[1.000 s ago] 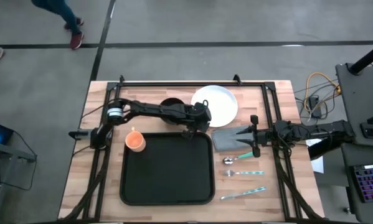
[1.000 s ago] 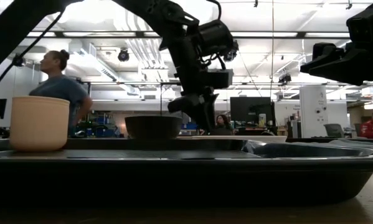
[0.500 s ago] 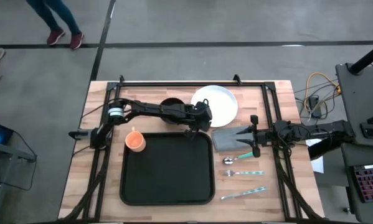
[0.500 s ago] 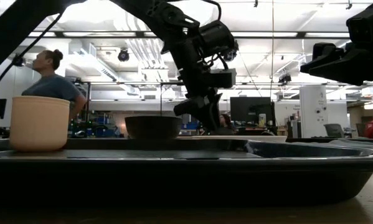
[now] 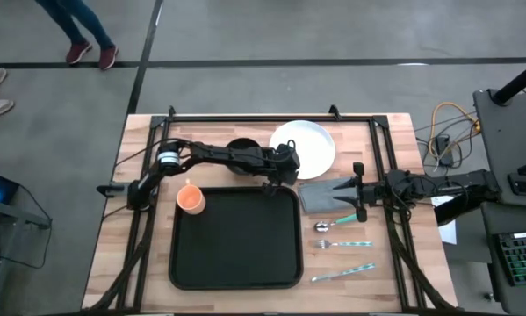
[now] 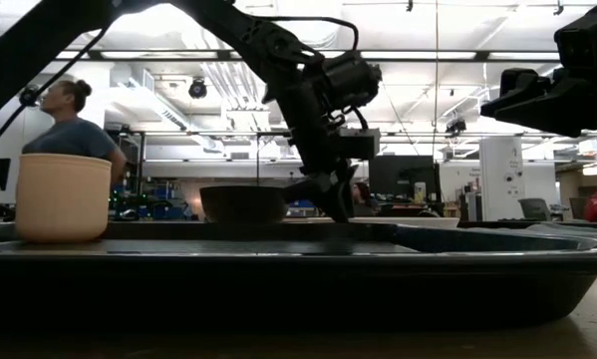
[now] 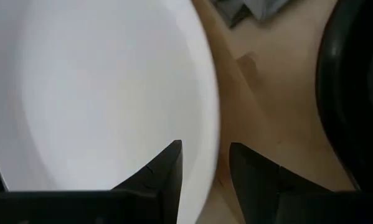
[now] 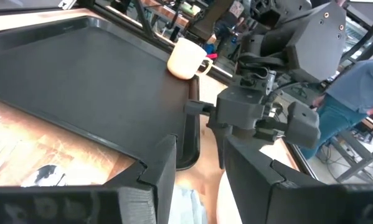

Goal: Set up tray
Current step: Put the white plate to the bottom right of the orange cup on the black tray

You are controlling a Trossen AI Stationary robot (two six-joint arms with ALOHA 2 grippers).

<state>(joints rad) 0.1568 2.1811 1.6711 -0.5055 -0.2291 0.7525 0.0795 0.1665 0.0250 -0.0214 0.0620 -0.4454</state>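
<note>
The black tray [image 5: 236,272] lies at the table's middle and also shows in the low view [image 6: 298,259] and the right wrist view [image 8: 80,68]. A white plate [image 5: 306,145] lies on the table beyond the tray's far right corner. My left gripper [image 5: 284,175] is open and low over the plate's near left rim [image 7: 205,99]. One finger [image 7: 167,171] stands over the plate and the other [image 7: 251,177] over the bare wood. My right gripper [image 5: 355,197] is open at the right edge of a folded grey napkin [image 5: 324,195], and its fingers show in the right wrist view [image 8: 195,180].
A dark bowl [image 5: 241,149] stands left of the plate. An orange cup [image 5: 190,197] stands at the tray's far left corner. A spoon [image 5: 333,226], a fork [image 5: 342,244] and a knife [image 5: 342,274] lie right of the tray. A person [image 6: 69,130] stands beyond the table.
My left gripper has gone down toward the plate's near left rim and now stands lower than before. The plate, tray and my right arm have kept still.
</note>
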